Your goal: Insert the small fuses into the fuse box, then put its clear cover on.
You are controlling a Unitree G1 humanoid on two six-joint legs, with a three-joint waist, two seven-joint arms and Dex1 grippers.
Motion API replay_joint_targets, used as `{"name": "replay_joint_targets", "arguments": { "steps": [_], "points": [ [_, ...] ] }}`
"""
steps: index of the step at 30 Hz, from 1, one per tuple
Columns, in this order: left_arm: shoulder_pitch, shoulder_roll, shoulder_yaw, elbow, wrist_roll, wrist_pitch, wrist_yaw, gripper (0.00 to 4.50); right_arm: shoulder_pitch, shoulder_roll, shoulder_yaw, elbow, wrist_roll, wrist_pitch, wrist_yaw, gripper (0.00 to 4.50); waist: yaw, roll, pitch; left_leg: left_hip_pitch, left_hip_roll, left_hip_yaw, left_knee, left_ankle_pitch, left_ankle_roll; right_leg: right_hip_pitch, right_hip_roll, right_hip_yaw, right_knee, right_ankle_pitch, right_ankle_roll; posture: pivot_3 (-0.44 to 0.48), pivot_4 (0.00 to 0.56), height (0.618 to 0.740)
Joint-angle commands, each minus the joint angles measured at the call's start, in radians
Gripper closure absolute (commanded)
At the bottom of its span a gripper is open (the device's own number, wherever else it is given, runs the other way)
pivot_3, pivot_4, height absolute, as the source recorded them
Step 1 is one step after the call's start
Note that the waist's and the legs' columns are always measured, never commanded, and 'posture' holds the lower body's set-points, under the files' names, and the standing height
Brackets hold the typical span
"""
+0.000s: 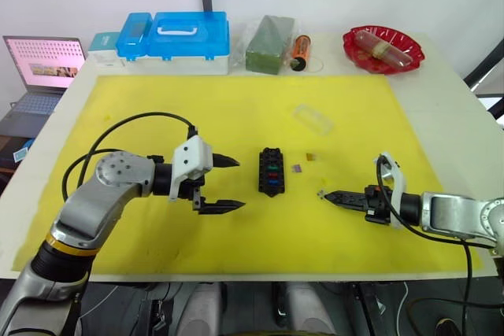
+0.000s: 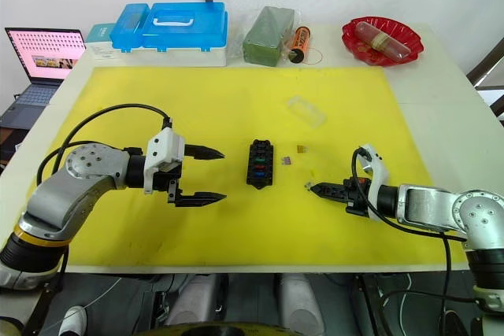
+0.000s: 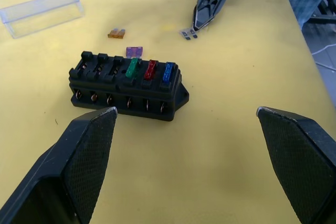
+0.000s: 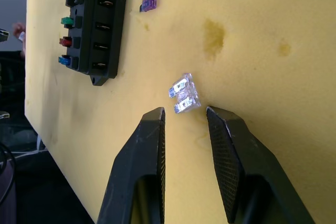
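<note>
1. The small black rectangular plastic fuse box (image 1: 271,171) lies mid-mat, long axis running away from the robot; green, red and blue fuses fill its near slots.
2. A purple blade fuse (image 1: 297,168) and an orange blade fuse (image 1: 312,157) lie loose to its right, and the transparent rectangular cover (image 1: 313,119) farther back.
3. The right gripper (image 4: 185,120), fingers slightly parted, has its tips just beside a pale grey fuse (image 4: 184,94) on the yellow mat (image 1: 236,108).
4. The left gripper (image 1: 228,184) stands spread wide, empty, left of the box.

Between the spread left pincer (image 1: 219,183) and the fuse box (image 1: 271,171) the yellow mat (image 1: 236,108) lies bare. Just ahead of the right pincer (image 1: 329,194) sits a clear fuse (image 4: 184,95); purple fuse (image 1: 297,168) and orange fuse (image 1: 313,157) lie beyond.
</note>
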Motion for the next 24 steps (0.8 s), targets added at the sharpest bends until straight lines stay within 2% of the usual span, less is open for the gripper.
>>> {"name": "replay_joint_targets", "arguments": {
  "steps": [1, 21, 22, 24],
  "points": [
    [-0.004, -0.003, 0.008, -0.009, -0.001, -0.014, -0.003, 0.0, -0.022, 0.019, -0.025, 0.02, -0.009, 0.003, 0.009, 3.13, 0.0, 0.0, 0.0, 0.0, 0.0, 0.0, 0.0, 0.0, 0.0, 0.0, 0.0, 0.0, 0.0, 0.0, 0.0, 0.0, 0.15, 0.74],
    [0.004, -0.004, 0.011, -0.014, 0.003, -0.011, 0.005, 0.0, -0.083, 0.084, -0.04, 0.058, -0.077, 0.059, 0.032, 3.13, -0.002, 0.0, 0.0, 0.0, 0.0, 0.0, 0.0, 0.0, 0.0, 0.0, 0.0, 0.0, 0.0, 0.0, 0.0, 0.0, 0.15, 0.74],
    [0.004, -0.004, 0.011, -0.014, 0.003, -0.011, 0.005, 0.0, -0.084, 0.084, -0.042, 0.06, -0.08, 0.061, 0.035, 3.55, -0.002, 0.0, 0.0, 0.0, 0.0, 0.0, 0.0, 0.0, 0.0, 0.0, 0.0, 0.0, 0.0, 0.0, 0.0, 0.0, 0.15, 0.74],
    [0.004, -0.005, 0.011, -0.014, 0.004, -0.011, 0.006, 0.0, -0.085, 0.083, -0.047, 0.064, -0.085, 0.064, 0.04, 4.11, -0.002, 0.0, 0.0, 0.0, 0.0, 0.0, 0.0, 0.0, 0.0, 0.0, 0.0, 0.0, 0.0, 0.0, 0.0, 0.0, 0.15, 0.74]
  ]
}}
